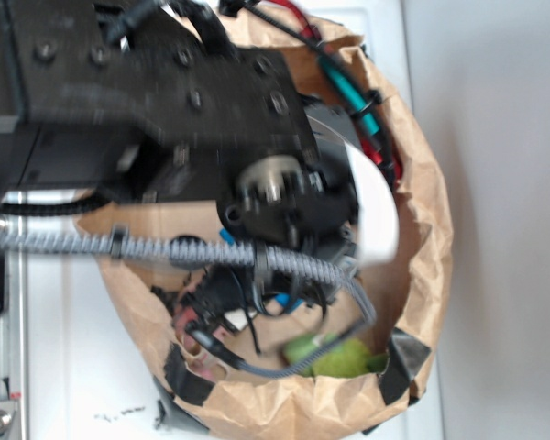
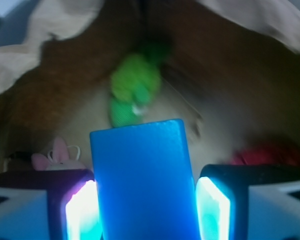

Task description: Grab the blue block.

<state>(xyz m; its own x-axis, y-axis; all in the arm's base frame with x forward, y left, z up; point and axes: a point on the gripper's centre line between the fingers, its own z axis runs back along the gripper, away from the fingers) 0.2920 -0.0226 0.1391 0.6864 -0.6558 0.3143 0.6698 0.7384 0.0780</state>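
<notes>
The blue block (image 2: 142, 180) is a smooth, bright blue slab standing between my two lit fingers in the wrist view. My gripper (image 2: 146, 205) is shut on it, with the left pad (image 2: 82, 212) and the right pad (image 2: 212, 210) against its sides. The block looks sharp while the bag floor behind it is blurred. In the exterior view my arm (image 1: 165, 101) reaches down into a brown paper bag (image 1: 431, 220). The gripper (image 1: 257, 298) is mostly hidden by cables, and only a sliver of the blue block (image 1: 287, 301) shows.
A yellow-green plush toy (image 2: 132, 90) lies ahead on the bag floor and also shows in the exterior view (image 1: 335, 353). A pink plush rabbit (image 2: 57, 155) is at the left and a red ruffled ball (image 2: 270, 150) at the right. The bag walls (image 2: 50, 75) close in all round.
</notes>
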